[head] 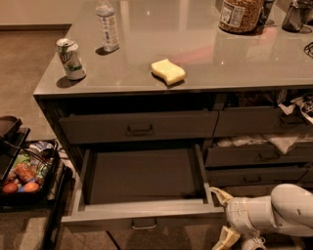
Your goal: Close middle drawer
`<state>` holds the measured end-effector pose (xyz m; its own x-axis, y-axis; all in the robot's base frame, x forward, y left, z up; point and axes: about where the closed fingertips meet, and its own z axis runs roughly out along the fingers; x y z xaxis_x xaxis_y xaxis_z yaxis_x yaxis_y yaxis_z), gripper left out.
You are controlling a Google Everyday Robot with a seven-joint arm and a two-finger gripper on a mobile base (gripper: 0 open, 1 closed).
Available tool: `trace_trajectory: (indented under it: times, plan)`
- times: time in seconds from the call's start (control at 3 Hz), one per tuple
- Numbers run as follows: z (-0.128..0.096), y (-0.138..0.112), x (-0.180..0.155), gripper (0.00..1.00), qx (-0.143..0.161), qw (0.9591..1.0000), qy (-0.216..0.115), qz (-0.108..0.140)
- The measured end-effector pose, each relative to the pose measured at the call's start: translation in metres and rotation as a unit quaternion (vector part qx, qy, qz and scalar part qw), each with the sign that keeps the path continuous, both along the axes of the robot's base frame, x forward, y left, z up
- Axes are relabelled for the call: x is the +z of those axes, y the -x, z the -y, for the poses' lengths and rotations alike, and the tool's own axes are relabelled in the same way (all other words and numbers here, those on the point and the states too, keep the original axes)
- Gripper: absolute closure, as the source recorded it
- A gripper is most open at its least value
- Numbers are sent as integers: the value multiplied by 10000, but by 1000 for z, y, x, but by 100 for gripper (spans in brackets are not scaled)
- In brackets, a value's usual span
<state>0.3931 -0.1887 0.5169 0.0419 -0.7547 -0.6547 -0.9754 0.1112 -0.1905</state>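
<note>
The middle drawer [142,218] is pulled far out from the counter's left column. Its dark inner floor [142,175] is bare, its side rims are paler grey, and a small metal pull handle [144,224] sits centred on the front. My gripper [222,217] is at the bottom right, just beside the drawer front's right corner. Its two pale fingers [220,195] are spread apart with nothing between them. The white arm [274,210] reaches in from the right.
The top drawer [139,128] is slightly ajar above. On the countertop stand a can [71,58], a water bottle [107,24], a yellow sponge [167,71] and a jar [239,14]. Right-hand drawers [254,156] hold clutter. A snack cart [24,176] stands at the left.
</note>
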Motion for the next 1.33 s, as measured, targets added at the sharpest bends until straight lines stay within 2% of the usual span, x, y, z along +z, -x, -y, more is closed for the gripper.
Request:
trace_trajectory:
  times: [0.33, 0.67, 1.0, 1.33]
  plan:
    - [2, 25, -41, 0, 109, 9999, -27, 70]
    - [2, 25, -41, 0, 113, 9999, -30, 73]
    - [2, 25, -41, 18, 113, 9999, -30, 73]
    - [2, 25, -41, 41, 113, 9999, -31, 72]
